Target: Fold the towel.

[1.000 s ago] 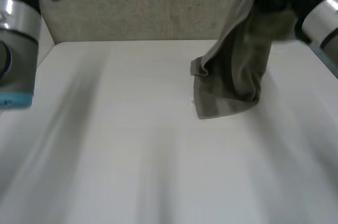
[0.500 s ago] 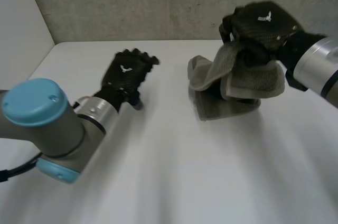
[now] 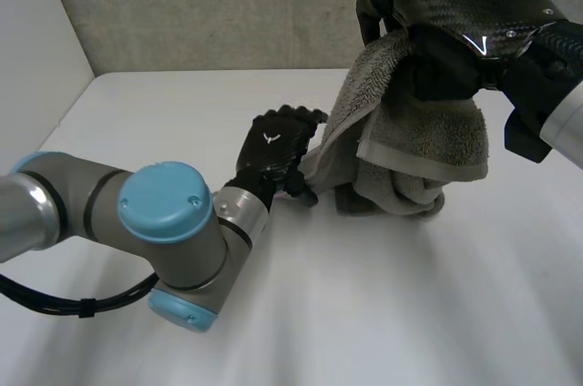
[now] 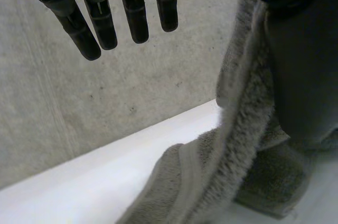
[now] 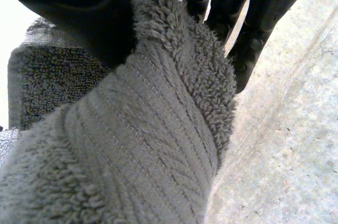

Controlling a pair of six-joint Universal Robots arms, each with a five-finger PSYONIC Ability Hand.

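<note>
The head view looks down from behind the arms onto the white surface, facing the grey wall across the frame's top. The left wrist view looks past its own fingers toward that wall, close beside the towel. The right wrist view sits pressed against the same towel.

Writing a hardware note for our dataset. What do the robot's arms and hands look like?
Both hands are black: the left hand bears a small white mark on its back, and the right hand shows a glossy woven-pattern shell with the same mark. The left arm is grey with a round light-blue cap.
</note>
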